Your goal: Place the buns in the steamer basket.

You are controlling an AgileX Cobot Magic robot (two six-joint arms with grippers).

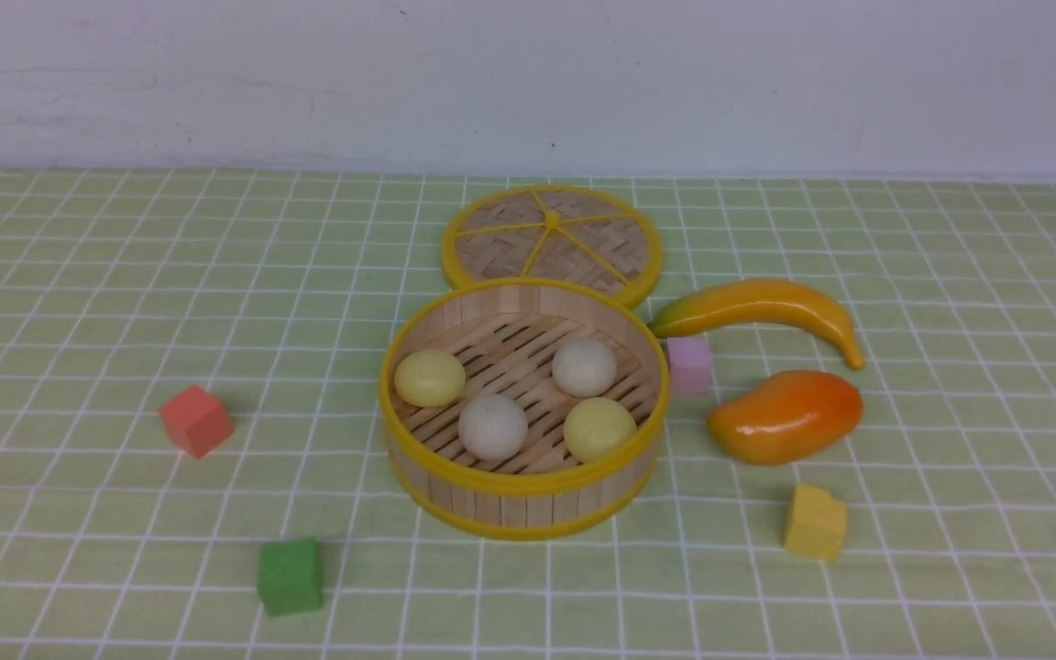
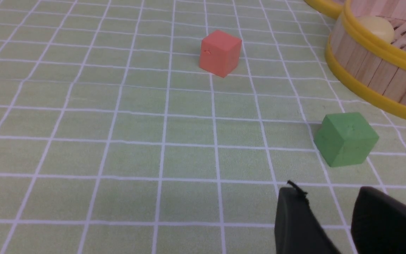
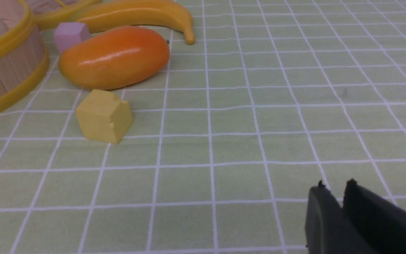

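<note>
The steamer basket stands upright mid-table. On its slatted floor lie several buns: two pale yellow ones and two off-white ones. Neither arm shows in the front view. In the left wrist view my left gripper is open over bare cloth, with nothing between its fingers; the basket is beyond it, a pale yellow bun showing over the rim. In the right wrist view my right gripper has a narrow gap at its tips and holds nothing, well away from the basket.
A flat woven lid lies behind the basket. To its right are a banana, a pink cube, a mango and a yellow cube. A red cube and a green cube sit on the left.
</note>
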